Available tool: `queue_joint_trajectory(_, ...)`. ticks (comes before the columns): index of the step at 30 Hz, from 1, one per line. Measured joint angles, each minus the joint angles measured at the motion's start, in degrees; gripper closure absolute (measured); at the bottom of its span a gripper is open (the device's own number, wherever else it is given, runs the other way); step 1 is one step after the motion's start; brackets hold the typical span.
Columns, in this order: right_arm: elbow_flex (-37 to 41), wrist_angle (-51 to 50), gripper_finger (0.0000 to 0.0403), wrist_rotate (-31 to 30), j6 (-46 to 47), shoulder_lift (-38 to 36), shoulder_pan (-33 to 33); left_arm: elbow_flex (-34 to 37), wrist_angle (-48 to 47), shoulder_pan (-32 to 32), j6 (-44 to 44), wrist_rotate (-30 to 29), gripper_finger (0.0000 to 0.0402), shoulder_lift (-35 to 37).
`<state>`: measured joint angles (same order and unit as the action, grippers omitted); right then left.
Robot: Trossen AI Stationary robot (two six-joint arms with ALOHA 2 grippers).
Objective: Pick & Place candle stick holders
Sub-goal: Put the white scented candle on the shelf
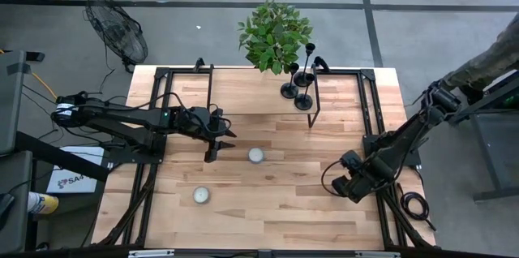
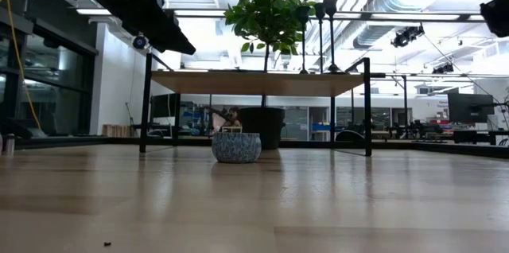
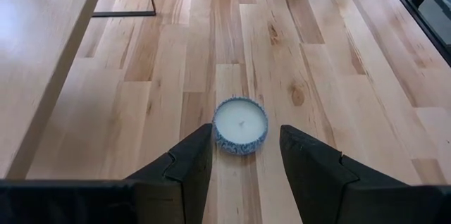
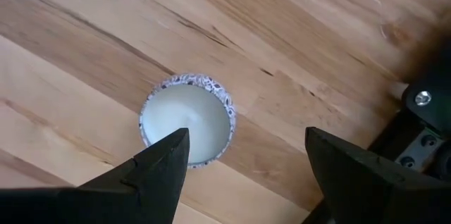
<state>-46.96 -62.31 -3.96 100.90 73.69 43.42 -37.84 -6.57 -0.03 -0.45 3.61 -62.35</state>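
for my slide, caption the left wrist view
Left tool open above the wooden table, framing a white candle.

We see a light wooden table [image 1: 268, 201] made of planks. Three short white candles sit on it: one candle [image 1: 256, 155] near the table's middle, a second candle [image 1: 201, 195] nearer the front edge, well apart from the first, and a third under the right gripper. Each has a blue-and-white patterned rim. A leafy green plant [image 1: 274, 35] stands at the table's far edge. Off the table, beyond its far left corner, a black floor fan [image 1: 117, 28] stands on grey floor.
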Motion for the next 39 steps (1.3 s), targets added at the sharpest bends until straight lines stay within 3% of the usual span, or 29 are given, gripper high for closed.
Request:
queue_joint_trajectory(25, 0.0, 1.6, 0.0126, -0.6, -0.6, 0.0, 0.0, 0.0, 0.0, 0.0, 0.1, 1.4, 0.0238, 0.0)
queue_joint_trajectory(39, 0.0, 1.3, 0.0126, -0.2, 4.5, 0.4, 1.6, 0.0, 0.0, 0.0, 0.1, 1.3, 0.0238, 0.0)
